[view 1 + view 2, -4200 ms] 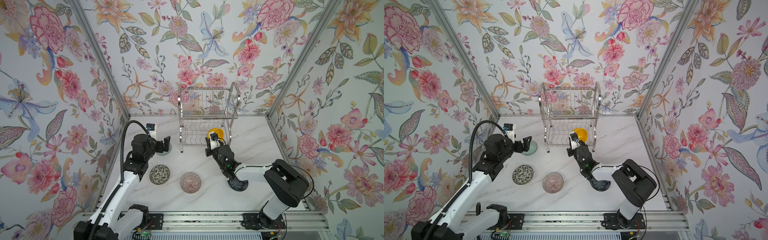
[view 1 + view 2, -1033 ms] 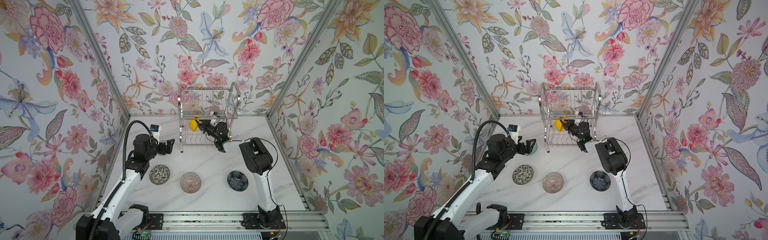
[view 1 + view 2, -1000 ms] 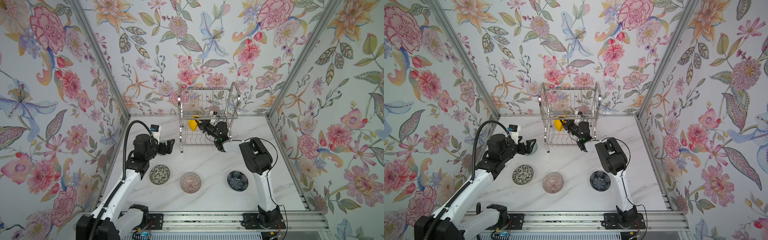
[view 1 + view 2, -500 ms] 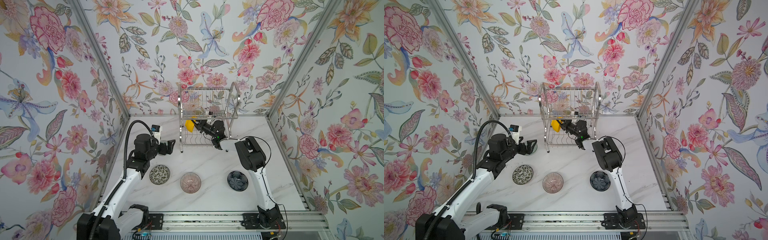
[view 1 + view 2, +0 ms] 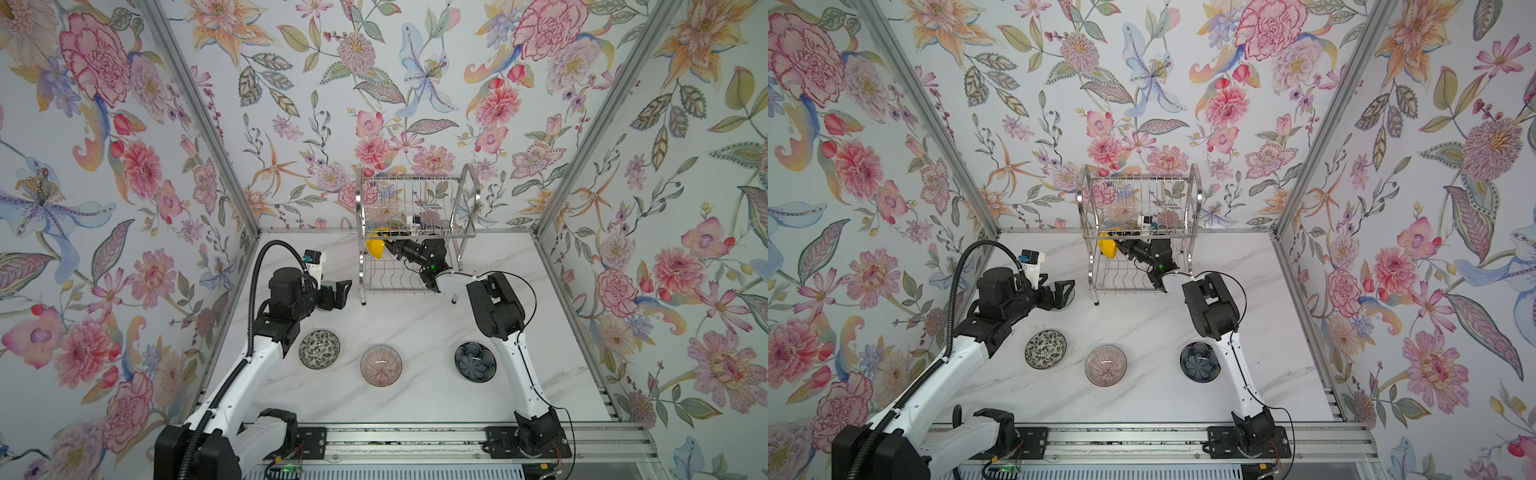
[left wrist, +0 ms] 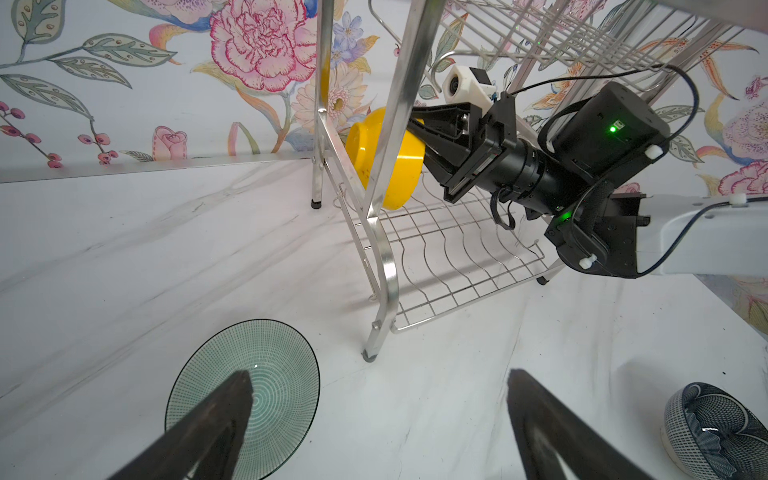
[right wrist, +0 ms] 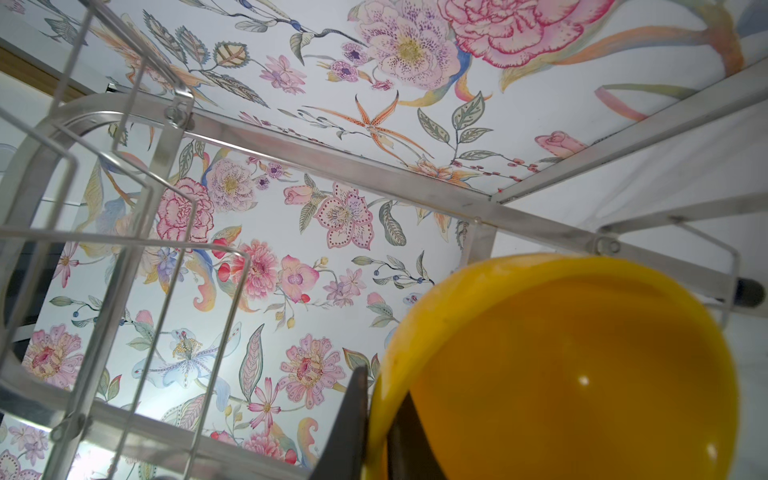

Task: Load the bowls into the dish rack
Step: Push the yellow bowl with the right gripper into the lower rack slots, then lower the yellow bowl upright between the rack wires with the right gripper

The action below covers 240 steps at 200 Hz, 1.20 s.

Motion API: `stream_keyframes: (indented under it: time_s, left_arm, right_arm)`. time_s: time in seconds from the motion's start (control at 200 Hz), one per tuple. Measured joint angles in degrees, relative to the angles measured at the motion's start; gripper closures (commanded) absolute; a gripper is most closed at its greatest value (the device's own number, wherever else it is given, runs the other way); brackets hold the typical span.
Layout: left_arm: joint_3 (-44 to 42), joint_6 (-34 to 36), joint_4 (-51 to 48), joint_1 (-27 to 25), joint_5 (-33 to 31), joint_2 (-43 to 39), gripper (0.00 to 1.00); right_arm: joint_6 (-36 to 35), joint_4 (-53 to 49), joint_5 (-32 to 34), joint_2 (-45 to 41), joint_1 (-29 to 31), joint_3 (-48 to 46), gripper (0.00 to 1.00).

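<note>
Inside the dish rack (image 5: 415, 199) (image 5: 1138, 195) (image 6: 449, 266) (image 7: 332, 166), at the left end between its two tiers, my right gripper (image 5: 388, 246) (image 5: 1120, 246) (image 7: 376, 374) is shut on the rim of the yellow bowl (image 5: 376, 248) (image 5: 1108, 248) (image 6: 386, 158) (image 7: 582, 374). The bowl is tipped on edge; whether it touches the wires I cannot tell. My left gripper (image 5: 343, 291) (image 5: 1067, 291) (image 6: 378, 374) hangs open and empty above the pale green bowl (image 6: 266, 390), left of the rack's front leg.
Three bowls lie in a row on the marble table in front: the speckled one (image 5: 319, 349) (image 5: 1045, 349), the pink ribbed one (image 5: 381, 365) (image 5: 1105, 365) and the navy one (image 5: 475, 361) (image 5: 1199, 362) (image 6: 715, 432). Flowered walls close in on three sides.
The right gripper has carried the yellow bowl from in front of the rack into its lower tier and drifted left. The left gripper has edged slightly toward the rack, still open.
</note>
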Motion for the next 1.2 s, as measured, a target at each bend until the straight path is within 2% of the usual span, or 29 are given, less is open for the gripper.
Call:
stream_keyframes:
  time_s: [1.201]
  left_arm:
    - [0.00, 0.24, 0.04, 0.00, 4.07, 1.16, 0.03]
  right_arm:
    - [0.02, -5.99, -3.08, 6.95, -0.50, 9.90, 0.87]
